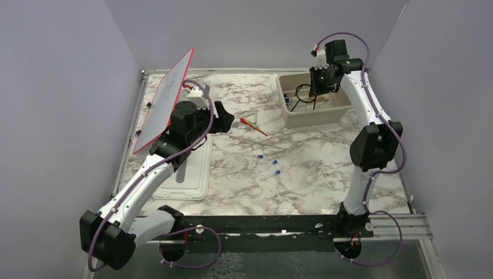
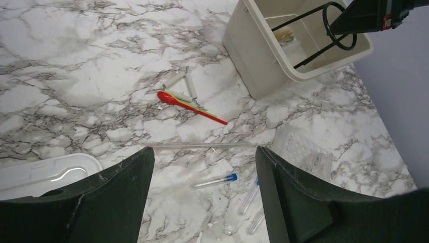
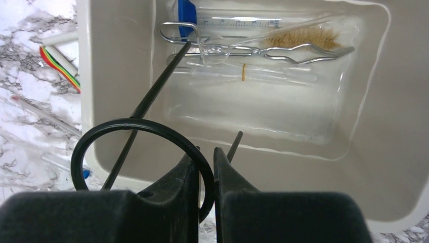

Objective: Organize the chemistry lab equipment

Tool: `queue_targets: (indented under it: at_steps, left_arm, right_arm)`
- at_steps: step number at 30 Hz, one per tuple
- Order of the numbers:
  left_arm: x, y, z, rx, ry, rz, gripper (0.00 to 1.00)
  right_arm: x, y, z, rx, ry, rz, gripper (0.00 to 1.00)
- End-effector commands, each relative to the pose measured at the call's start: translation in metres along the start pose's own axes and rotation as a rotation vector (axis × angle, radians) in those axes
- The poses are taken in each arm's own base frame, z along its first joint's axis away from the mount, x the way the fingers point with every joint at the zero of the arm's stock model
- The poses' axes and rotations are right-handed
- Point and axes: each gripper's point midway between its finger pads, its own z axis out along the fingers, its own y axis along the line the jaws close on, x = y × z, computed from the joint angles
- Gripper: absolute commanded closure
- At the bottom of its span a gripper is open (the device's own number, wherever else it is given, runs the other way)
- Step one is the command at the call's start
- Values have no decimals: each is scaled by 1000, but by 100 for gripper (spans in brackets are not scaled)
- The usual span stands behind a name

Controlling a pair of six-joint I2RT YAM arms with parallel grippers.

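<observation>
My right gripper (image 3: 205,152) is shut on the black wire ring (image 3: 131,122) and holds it over the beige tub (image 3: 374,126), legs pointing into it. Silvery wire tongs (image 3: 263,50), a blue piece (image 3: 186,12) and clear tubes lie in the tub. In the top view the right gripper (image 1: 318,87) hangs over the tub (image 1: 317,116). My left gripper (image 2: 203,152) is open and empty above the table. The orange-red stick (image 2: 189,105) lies ahead of it. A blue-capped tube (image 2: 215,179) lies between its fingers, below, with two more to the right.
A long clear rod (image 2: 202,146) lies across the table by the left fingertips. A clear plastic rack (image 2: 306,152) lies to their right. The red-framed white board (image 1: 165,99) leans at the left wall. The slotted lid (image 1: 189,174) lies under the left arm.
</observation>
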Motion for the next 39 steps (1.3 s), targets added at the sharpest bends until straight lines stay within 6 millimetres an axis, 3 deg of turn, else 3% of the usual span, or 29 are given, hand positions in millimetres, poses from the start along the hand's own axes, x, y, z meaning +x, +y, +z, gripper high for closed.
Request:
queue_targets:
  at_steps: [1,15,20,24,28,39]
  left_arm:
    - [-7,-7,3,37,-30,-12,24]
    - [-1,-1,6,14,-20,-6,24]
    - [0,0,7,11,-18,-5,24]
    - [0,2,7,5,-18,-5,24]
    - [1,2,9,1,-15,-4,24]
    - [5,5,12,-8,-4,-4,24]
  right_arm:
    - [13,-1,15,-11,57,12,99]
    - [38,8,51,-109,159,4,99]
    - [35,3,59,-69,161,23,88]
    - [20,-16,57,62,121,45,89]
    - [9,-22,51,132,63,45,91]
    - [6,7,42,99,19,-2,89]
